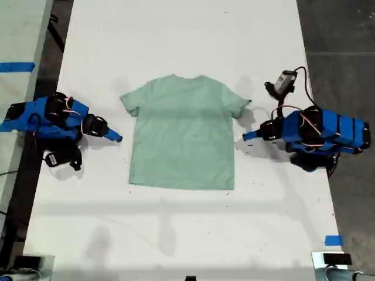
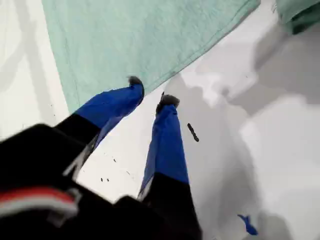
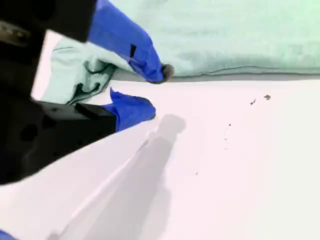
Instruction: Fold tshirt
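The pale mint-green tshirt (image 1: 181, 134) lies flat, spread out in the middle of the white table, collar toward the exterior view's top. My first gripper (image 1: 246, 136) is on the arm at the exterior view's right. It points at the shirt's side edge below the sleeve, a short gap away. In the first wrist view my first gripper (image 2: 150, 92) is open and empty just short of the shirt's edge (image 2: 140, 35). My second gripper (image 1: 119, 138), at the exterior view's left, faces the opposite side. My second gripper (image 3: 159, 91) is open and empty beside the wrinkled sleeve (image 3: 75, 75).
A small black device on a cable (image 1: 285, 81) sits behind the arm on the exterior view's right. Blue tape (image 1: 333, 240) marks the white table (image 1: 176, 234) near its lower right corner. Dark floor borders the table on both sides. A second surface with blue tape (image 1: 16, 66) stands at the left.
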You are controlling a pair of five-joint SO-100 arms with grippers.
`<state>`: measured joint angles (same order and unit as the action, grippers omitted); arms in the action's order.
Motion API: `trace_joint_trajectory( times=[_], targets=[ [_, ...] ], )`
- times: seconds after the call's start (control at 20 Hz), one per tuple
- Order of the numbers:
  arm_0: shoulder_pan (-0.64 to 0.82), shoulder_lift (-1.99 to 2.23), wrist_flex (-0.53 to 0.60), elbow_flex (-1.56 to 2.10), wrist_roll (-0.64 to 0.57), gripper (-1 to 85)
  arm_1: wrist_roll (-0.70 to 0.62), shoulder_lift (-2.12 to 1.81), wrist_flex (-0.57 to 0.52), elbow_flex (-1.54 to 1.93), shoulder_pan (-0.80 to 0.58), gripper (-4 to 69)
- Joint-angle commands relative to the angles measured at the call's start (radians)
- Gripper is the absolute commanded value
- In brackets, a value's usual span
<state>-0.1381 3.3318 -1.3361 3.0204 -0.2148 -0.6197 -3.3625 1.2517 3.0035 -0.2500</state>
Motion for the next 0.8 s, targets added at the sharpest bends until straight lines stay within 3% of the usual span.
trace_joint_trajectory(
  times=[0.0, 0.55, 0.75],
  targets=[
    [0.083, -0.002, 0.046, -0.009, 0.365, 0.1, 0.976, -0.008, -0.040, -0.014, 0.086, -1.7],
    [0.080, -0.002, 0.046, -0.009, 0.416, 0.6, 1.031, -0.008, -0.020, -0.031, 0.115, -1.7],
    [0.106, -0.011, 0.031, -0.055, 0.426, 0.1, 0.977, -0.006, 0.006, -0.086, 0.110, -1.7]
  ],
)
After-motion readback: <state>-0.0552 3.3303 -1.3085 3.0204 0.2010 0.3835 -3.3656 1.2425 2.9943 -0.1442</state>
